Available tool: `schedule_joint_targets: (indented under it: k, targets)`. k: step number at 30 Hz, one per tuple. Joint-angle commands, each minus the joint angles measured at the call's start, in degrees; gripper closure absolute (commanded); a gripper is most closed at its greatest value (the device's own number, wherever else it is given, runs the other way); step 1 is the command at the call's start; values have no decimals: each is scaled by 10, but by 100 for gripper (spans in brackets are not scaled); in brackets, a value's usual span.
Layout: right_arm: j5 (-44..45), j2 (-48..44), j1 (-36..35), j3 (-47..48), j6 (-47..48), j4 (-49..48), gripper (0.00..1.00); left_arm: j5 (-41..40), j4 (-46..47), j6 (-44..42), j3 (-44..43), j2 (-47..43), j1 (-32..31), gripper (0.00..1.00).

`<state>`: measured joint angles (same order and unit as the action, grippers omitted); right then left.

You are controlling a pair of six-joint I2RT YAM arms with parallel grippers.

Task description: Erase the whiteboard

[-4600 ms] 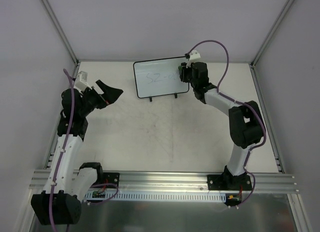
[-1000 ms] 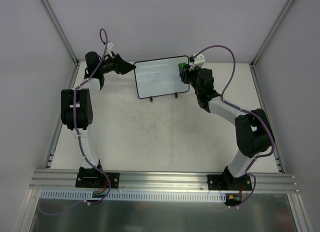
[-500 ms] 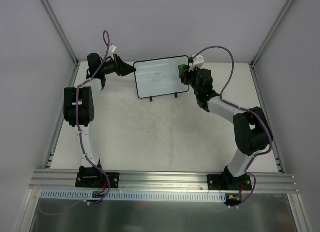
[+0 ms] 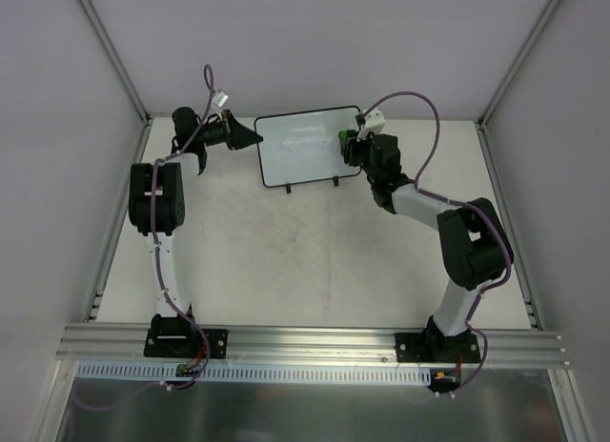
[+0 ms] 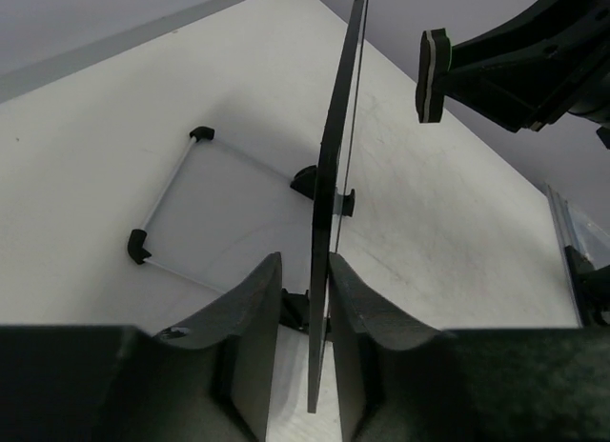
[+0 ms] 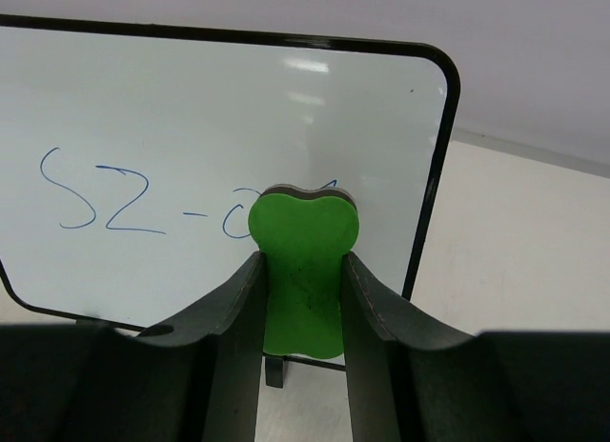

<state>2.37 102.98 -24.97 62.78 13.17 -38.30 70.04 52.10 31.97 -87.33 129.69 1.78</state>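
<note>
Currently the whiteboard (image 4: 305, 149) stands upright on its black feet (image 4: 335, 182) at the far middle of the desk (image 4: 286, 261). It sits slightly skewed, with its white face toward the arms. Blue writing (image 6: 105, 199) runs across the middle of the face: "SZ-" plus a partly covered character. Not wiped.

Left hand (image 5: 303, 261) is at the board's left edge, with its fingers (image 5: 253, 337) straddling it, one on each face. The left wrist view sees the board edge-on between them. One finger looks flush against the board. A sliver of desk shows between the other finger and the board. Can't tell whether it's actually clamped on.

Right hand (image 4: 346, 144) is pinching the green eraser (image 6: 303, 271) by its sides. The eraser stands on end between the fingers, lobed end up. It's in front of the right part of the board. In the right wrist view it covers the right end of the writing.

The left wrist view shows the eraser's flat face turned toward the board face but apart from it. There's a visible gap, so no contact.

Both arms reach out to the far side of the desk, one at each end of the board.
</note>
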Motion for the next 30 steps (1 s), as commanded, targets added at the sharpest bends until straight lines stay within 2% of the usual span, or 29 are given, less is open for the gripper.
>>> schedule_joint_targets:
  k: [1, 9, 14, 30]
  targets:
    - [12, 3, 3, 24, 4, -30, 100, 43, 57, 6, -38, 20, -7, 86]
    - [25, 14, 4, 23, 11, -35, 100, 55, 150, 63, -43, 42, -12, 100]
    - [44, 19, 4, 22, 25, -39, 100, 60, 199, 101, -45, 51, -11, 100]
    - [57, 107, 13, 102, 44, -50, 100, 69, 210, 114, -46, 50, -11, 100]
